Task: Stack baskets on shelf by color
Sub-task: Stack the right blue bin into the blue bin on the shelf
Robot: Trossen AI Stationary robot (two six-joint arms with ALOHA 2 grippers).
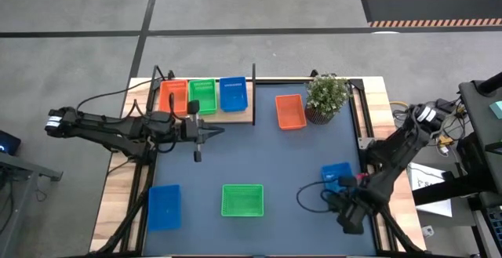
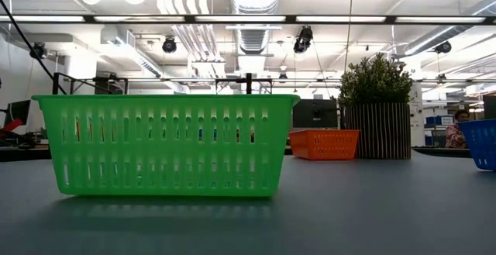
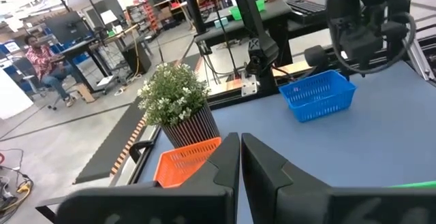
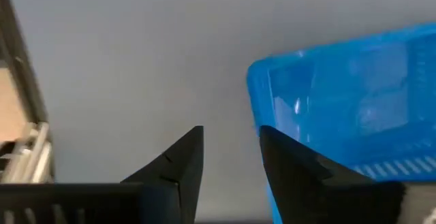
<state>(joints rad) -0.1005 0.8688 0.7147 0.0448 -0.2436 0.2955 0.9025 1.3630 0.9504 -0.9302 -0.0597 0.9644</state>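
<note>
High view first: we see the shelf (image 1: pixel 235 115) at the far edge of the dark mat (image 1: pixel 259 164), with three baskets side by side on it, a red-orange basket (image 1: pixel 173 96), a green basket (image 1: pixel 202 95) and a blue basket (image 1: pixel 232 93), next to a thin black post (image 1: pixel 253 93). A second orange basket (image 1: pixel 290 111) lies on the mat just beside the potted plant (image 1: pixel 326 97). Near the front edge sit a loose blue basket (image 1: pixel 164 206) and a loose green basket (image 1: pixel 241 200), well apart from each other. Another blue basket (image 1: pixel 338 173) rests at the right side of the mat, and our right gripper (image 1: pixel 350 211) is just beside it.

From the right wrist we see its fingers (image 4: pixel 184 159) parted, one at the blue basket's rim (image 4: pixel 255 81) and nothing clamped between them. Our left gripper (image 1: pixel 212 130) hovers over the mat in front of the shelf; from the left wrist its fingers (image 3: pixel 225 159) are pressed together and empty.

Low down, the green basket (image 2: pixel 165 143) fills the foreground on the table (image 2: pixel 372 208), with the orange one (image 2: pixel 324 143) and the plant (image 2: pixel 377 104) behind it.
</note>
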